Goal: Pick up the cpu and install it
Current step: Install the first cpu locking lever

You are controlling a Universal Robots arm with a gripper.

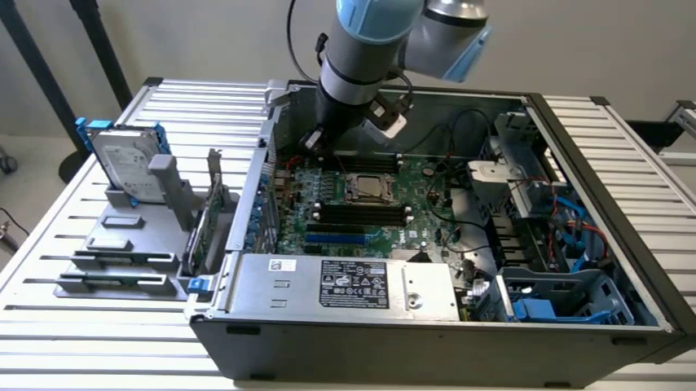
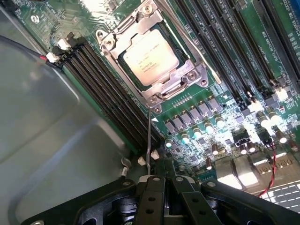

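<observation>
Table (image 1: 65, 326): slatted metal top. It carries the open case and, toward the exterior view's left, a grey rack.
Case (image 1: 435, 342): a computer tower on its side with the panel off and the inside facing up.
Arm (image 1: 364, 57): it reaches down into the case near the back wall, above the board.
Motherboard (image 1: 376, 232): green, lying flat in the case floor, with dark memory slots on both sides of the socket.
Hard drive (image 1: 122, 159): silver in a blue frame, standing upright in the rack, well apart from the work.
Socket (image 2: 190, 77): a metal frame around a square opening near the board's middle.
Gripper (image 2: 164, 180): fingers together, hovering low over the board just beside the socket.
Cpu (image 2: 151, 57): silvery square lying flat inside the socket frame, seated rather than carried.
Lever (image 2: 149, 136): a thin wire rod running from the socket's corner to the fingertips. It is not pinched.
Key relation: the cpu lies beyond the fingertips, at the far end of the lever's line. Being square it has no long axis, and its edges are skewed to that line. It is near the fingers but not touching them.
</observation>
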